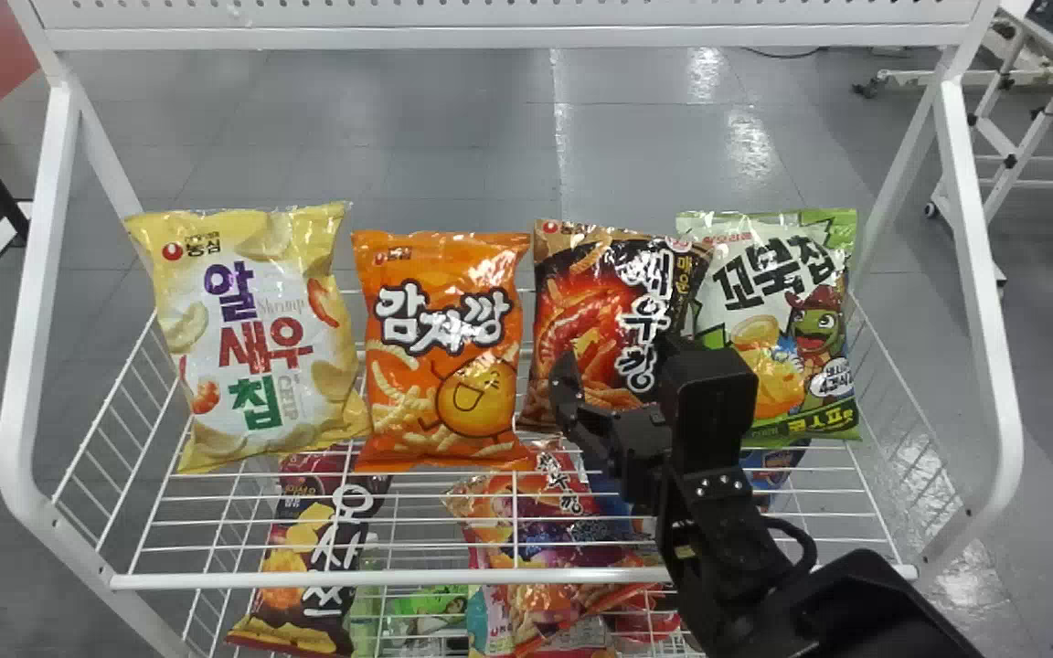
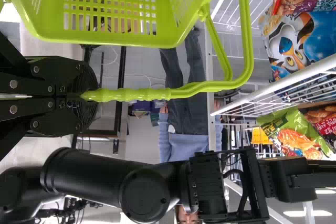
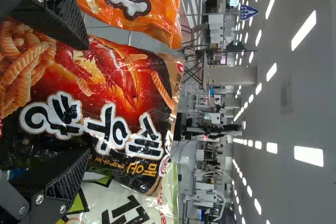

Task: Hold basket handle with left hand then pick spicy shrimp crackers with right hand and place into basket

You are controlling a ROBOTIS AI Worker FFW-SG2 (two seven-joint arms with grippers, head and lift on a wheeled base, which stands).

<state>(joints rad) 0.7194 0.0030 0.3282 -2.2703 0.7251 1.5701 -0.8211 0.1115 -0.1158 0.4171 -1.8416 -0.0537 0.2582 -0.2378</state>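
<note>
1. Head view: here's the right gripper, right in front of the spicy shrimp crackers, fingers spread wide, no grip on the bag; whether they touch it, we cannot tell!
2. Just left of those crackers, an orange bag; farther left, a yellow bag.
3. Hard by their right side, a green-and-white bag.
4. All four stand on the white wire rack, and below the crackers, more bags lie on a lower level.
5. Left wrist view, and the left gripper is clamped on the green basket handle, the basket attached!
</note>
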